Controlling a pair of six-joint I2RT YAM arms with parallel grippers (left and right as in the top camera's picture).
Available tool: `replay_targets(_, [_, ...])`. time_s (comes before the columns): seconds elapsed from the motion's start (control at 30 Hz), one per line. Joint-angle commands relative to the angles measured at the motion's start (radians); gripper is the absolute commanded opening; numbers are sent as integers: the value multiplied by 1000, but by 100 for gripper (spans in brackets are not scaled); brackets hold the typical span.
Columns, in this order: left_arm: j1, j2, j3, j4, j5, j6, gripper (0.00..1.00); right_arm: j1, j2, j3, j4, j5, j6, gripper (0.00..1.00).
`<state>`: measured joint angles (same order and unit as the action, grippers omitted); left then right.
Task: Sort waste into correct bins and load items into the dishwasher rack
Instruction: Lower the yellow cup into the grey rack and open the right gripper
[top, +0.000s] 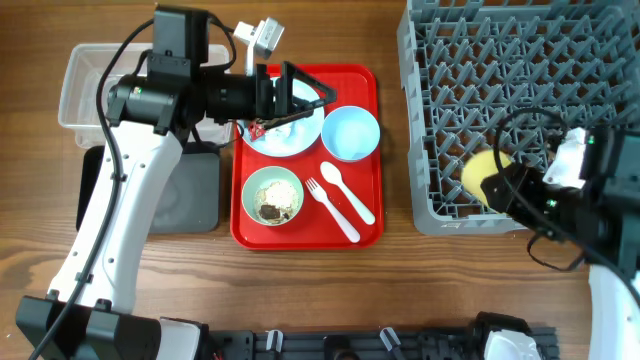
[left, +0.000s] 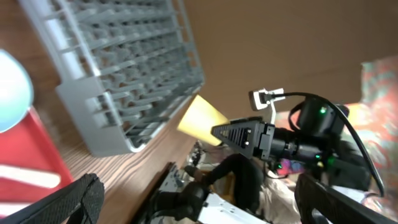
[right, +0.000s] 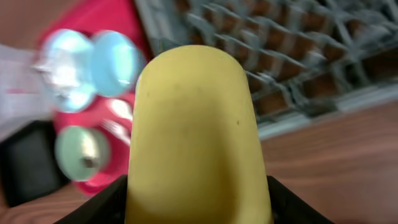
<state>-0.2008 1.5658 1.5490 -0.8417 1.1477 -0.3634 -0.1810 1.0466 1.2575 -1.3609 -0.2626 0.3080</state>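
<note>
Nearest the robot's side of the table, the right gripper (top: 496, 186) pinches the yellow cup (right: 196, 130), its fingers pressed against the cup's sides. The cup lies sideways in the grasp, above the near left corner of the dishwasher rack (top: 560, 60). That hold probably lets it be tipped mouth-down among the prongs, and no part of it looks seated there yet.

On the near end of the red tray (top: 240, 225) stands the mint green bowl (top: 275, 195) with brownish food scraps (top: 272, 210) inside. The scraps need emptying into a bin before the bowl can be racked. Just beside it lie the white fork (top: 333, 210) and spoon (top: 349, 192), side by side.

Further back are the pale blue bowl (top: 350, 132) and the pale blue plate (top: 290, 140). A bit of red wrapper (top: 256, 128) shows at the plate's left edge. The left gripper (top: 308, 97) hangs over this plate with its fingers spread wide and nothing between them, probably placed to pick waste off it.

The black tray (top: 195, 190) and, farthest away, the clear tub (top: 85, 90) sit left of the red tray, within that arm's reach
</note>
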Motion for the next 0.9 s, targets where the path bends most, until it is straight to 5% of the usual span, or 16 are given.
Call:
replay_targets(0.0, [0, -4, 7, -42, -126, 24, 100, -5, 88, 12, -43, 105, -24, 41])
replay_targets(0.37, [-51, -4, 7, -73, -170, 69, 99, 85, 291, 10, -6, 56, -70, 46])
replay_targets(0.57, [-57, -4, 7, -73, -181, 69, 99, 187, 371, 10, 49, 230, 40, 47])
replay_targets(0.7, [-57, -4, 7, -93, -183, 69, 99, 198, 394, 10, 51, 172, 19, 80])
replay_targets(0.87, [-57, -5, 7, -111, -280, 69, 99, 198, 357, 56, 71, 101, -2, 87])
